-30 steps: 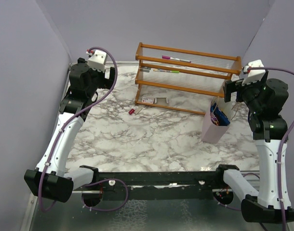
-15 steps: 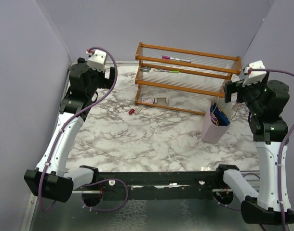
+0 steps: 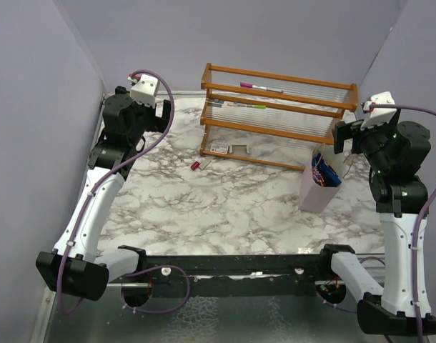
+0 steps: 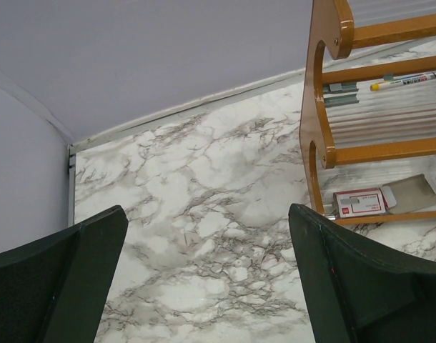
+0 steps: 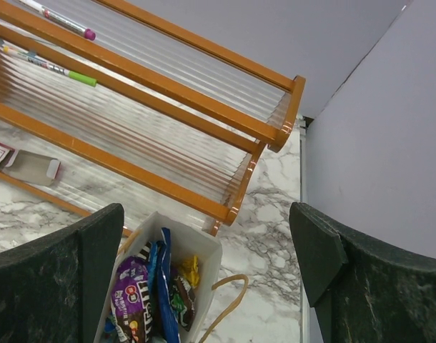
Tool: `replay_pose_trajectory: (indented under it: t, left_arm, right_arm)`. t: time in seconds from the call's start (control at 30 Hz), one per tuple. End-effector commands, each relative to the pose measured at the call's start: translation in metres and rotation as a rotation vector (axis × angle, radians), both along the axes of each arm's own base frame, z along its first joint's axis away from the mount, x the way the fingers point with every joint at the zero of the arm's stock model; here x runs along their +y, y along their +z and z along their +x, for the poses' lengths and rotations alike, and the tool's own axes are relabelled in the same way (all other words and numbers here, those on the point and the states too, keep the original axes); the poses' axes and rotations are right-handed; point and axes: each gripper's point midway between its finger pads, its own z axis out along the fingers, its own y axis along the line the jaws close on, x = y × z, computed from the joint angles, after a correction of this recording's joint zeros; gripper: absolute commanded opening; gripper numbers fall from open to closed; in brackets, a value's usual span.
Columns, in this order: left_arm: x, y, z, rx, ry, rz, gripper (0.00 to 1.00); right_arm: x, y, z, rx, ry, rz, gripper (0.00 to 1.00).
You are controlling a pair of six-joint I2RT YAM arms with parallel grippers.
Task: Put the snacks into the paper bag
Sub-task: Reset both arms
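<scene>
The pale paper bag [image 3: 314,191] stands upright at the right of the table, in front of the rack's right end. Several snacks [image 3: 324,173] stick out of its open top. The right wrist view looks down into the paper bag [image 5: 209,266]: a purple packet [image 5: 131,291], a blue wrapper [image 5: 163,282], a yellow one [image 5: 191,270] and a dark brown one [image 5: 181,304]. My right gripper [image 5: 205,214] hangs open above and just right of the bag, also seen as the right gripper [image 3: 339,136], holding nothing. My left gripper [image 4: 207,214] is open over bare marble at the far left, the left gripper [image 3: 163,114] empty.
A wooden rack [image 3: 275,114] with clear shelves stands at the back and carries markers [image 3: 261,88]. Under it lie a red-white card box [image 4: 359,203] and a flat grey-white card [image 4: 411,191]. A tiny red piece [image 3: 195,165] lies on the marble. Lilac walls close both sides.
The right arm has drifted slightly up and to the right, away from the bag. The left arm and the bag have not moved.
</scene>
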Motion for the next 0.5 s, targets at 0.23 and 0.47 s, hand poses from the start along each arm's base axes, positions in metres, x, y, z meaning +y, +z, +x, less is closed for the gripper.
replay_pose_trajectory:
  t: [0.23, 0.47]
  left_arm:
    - [0.0074, 0.0126, -0.0032, -0.043, 0.037, -0.017, 0.99]
    - [0.0069, 0.0130, -0.0026, -0.043, 0.035, -0.016, 0.99]
  right_arm:
    - [-0.0099, 0.0093, -0.0022, -0.044, -0.053, 0.002, 0.99]
    - [-0.0158, 0.0099, -0.0001, -0.050, -0.084, -0.005, 0.99]
